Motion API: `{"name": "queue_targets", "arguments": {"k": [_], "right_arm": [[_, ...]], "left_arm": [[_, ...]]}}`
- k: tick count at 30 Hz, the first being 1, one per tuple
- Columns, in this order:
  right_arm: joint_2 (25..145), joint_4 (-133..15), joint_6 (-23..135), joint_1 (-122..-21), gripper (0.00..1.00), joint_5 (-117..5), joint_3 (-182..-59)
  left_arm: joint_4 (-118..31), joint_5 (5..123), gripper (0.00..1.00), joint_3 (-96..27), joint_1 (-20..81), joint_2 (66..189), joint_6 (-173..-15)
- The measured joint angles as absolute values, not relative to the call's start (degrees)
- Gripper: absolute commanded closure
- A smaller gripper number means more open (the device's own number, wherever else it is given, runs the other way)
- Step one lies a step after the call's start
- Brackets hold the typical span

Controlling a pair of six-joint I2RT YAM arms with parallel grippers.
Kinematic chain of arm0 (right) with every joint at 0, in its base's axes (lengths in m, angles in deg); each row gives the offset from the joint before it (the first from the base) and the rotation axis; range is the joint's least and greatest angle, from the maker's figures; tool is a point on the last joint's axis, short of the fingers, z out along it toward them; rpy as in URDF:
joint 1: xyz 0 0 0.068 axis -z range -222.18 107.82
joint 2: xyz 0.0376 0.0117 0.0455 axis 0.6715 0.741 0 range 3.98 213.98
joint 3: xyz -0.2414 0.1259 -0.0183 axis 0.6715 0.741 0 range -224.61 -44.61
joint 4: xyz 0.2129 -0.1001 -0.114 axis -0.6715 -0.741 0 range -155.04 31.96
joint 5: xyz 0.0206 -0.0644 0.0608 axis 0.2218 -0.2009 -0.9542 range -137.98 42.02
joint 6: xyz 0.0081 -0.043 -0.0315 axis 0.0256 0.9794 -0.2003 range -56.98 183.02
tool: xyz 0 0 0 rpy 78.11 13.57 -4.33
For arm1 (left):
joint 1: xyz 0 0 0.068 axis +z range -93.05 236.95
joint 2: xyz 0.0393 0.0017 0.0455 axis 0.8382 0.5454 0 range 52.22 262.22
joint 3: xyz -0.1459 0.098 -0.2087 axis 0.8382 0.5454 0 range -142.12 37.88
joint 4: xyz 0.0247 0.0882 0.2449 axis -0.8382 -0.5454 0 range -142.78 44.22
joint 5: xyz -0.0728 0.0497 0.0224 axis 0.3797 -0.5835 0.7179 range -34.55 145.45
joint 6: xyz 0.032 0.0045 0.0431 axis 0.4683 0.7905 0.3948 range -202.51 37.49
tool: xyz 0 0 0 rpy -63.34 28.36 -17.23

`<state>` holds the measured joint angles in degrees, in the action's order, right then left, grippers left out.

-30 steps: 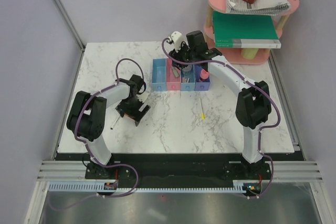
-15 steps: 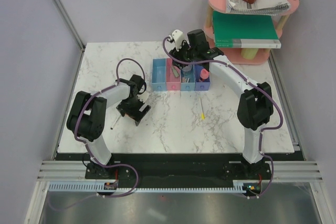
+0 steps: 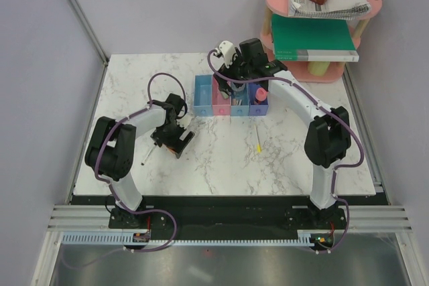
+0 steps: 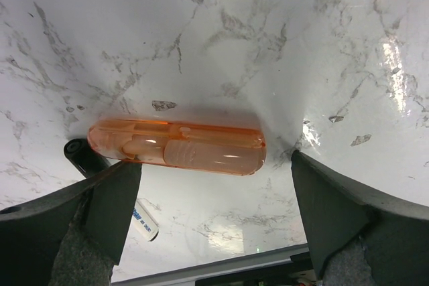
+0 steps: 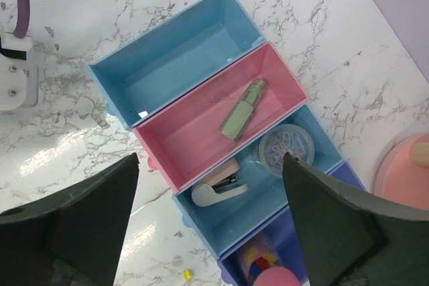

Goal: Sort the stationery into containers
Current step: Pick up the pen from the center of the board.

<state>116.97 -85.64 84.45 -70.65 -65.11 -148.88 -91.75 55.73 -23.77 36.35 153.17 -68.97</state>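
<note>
The glossy marble-patterned table (image 4: 268,45) carries the joined plastic bins (image 5: 161,35). Over them hangs the right gripper (image 5: 209,159), fingers spread wide and empty. The left gripper (image 4: 213,179), also fully spread, straddles the translucent, round-ended orange stick (image 4: 177,147) lying flat on the table. A green cap-shaped piece (image 5: 242,108) lies in the pink bin (image 5: 194,135). The blue print on a white label (image 4: 144,218) is unreadable.

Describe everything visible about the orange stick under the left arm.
The orange stick is a see-through orange plastic capsule with rounded ends; paler inner parts show through its shell. It lies flat and lengthwise on the white marble table, casting a soft shadow. The left hand hangs over it, fingers open to either side, with no grip on it. The end of a black pen sits right by its left end; whether they touch cannot be told.
</note>
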Motion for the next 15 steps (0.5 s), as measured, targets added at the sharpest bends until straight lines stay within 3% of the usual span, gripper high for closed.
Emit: {"name": "queue_targets", "arguments": {"k": [15], "right_arm": [[107.02, -90.34, 88.17, -70.74, 0.02, -62.88, -140.22]], "left_arm": [[-89.24, 56.8, 0.0, -24.58, 36.35, 153.5, -69.98]]}}
